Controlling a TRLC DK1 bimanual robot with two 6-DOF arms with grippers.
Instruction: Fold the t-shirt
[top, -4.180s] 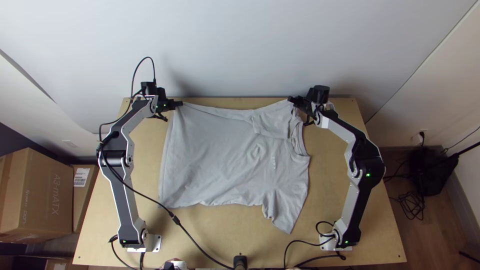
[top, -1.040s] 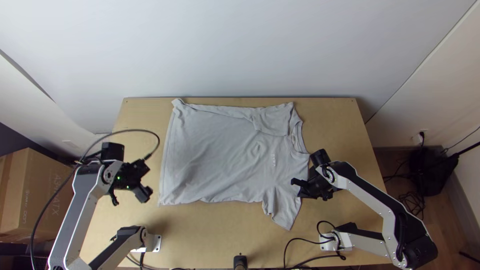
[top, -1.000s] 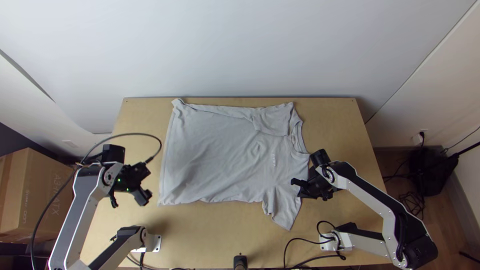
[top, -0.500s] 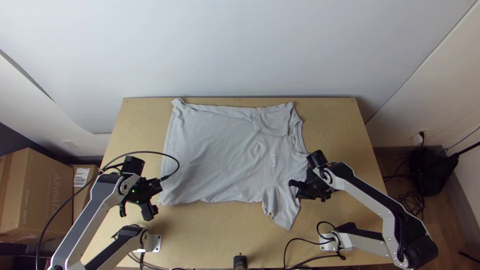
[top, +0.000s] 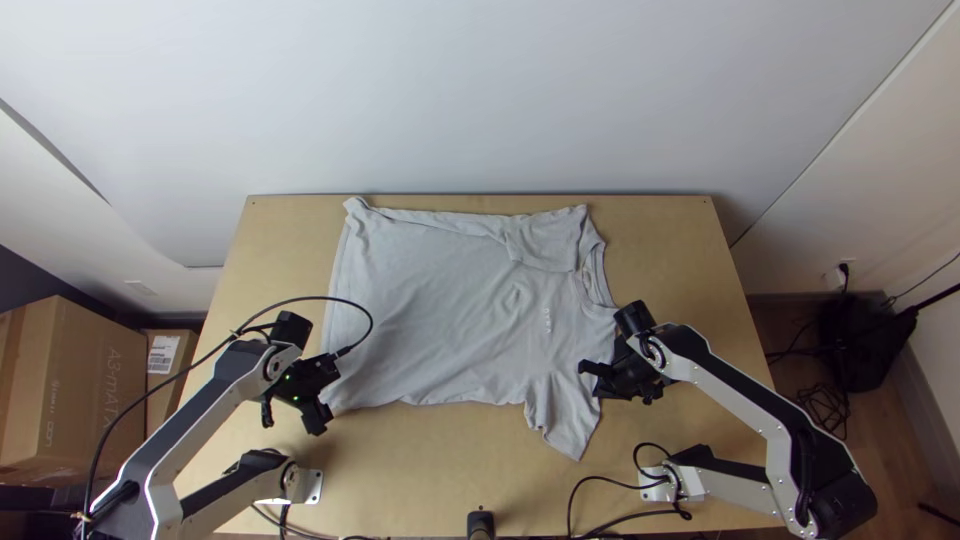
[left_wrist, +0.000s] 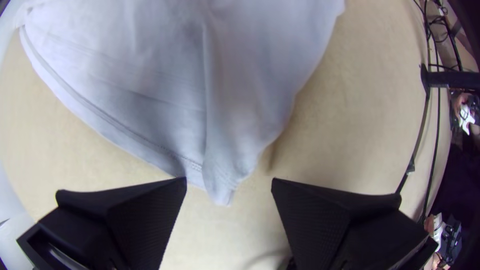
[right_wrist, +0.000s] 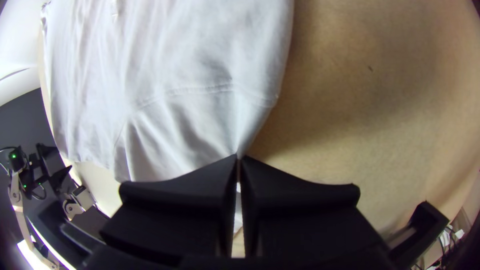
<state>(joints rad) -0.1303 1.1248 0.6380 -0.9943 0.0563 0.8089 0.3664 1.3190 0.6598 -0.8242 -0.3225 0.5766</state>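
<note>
Across comes the left gripper (left_wrist: 229, 185), swinging in from beside the shirt (top: 430, 310) since half a second ago and now at the near hem corner (left_wrist: 220, 195); the right gripper (right_wrist: 238, 157) has barely stirred. Left claw spread wide, the corner between its fingers but nothing pinched; right claw closed, a bit of the near sleeve (top: 570, 420) nipped by the seam. Shirt lies broad across the middle of the table (top: 400, 480), collar (top: 598, 275) toward the right arm.

How far along? Early, by the look of it! Far sleeve (top: 545, 240) seems turned in over the body, a narrow strip of that long edge too, so one side looks begun. Near sleeve sticks out, near side unfolded, and the big folds are all to do. Next, likely, the left closes on that corner and both carry the near edge over.

Harder to call: from above, the left hand covers the hem corner, the right hides part of the shoulder, and the left arm runs off the bottom edge. What lies beneath that far strip, I can't tell
</note>
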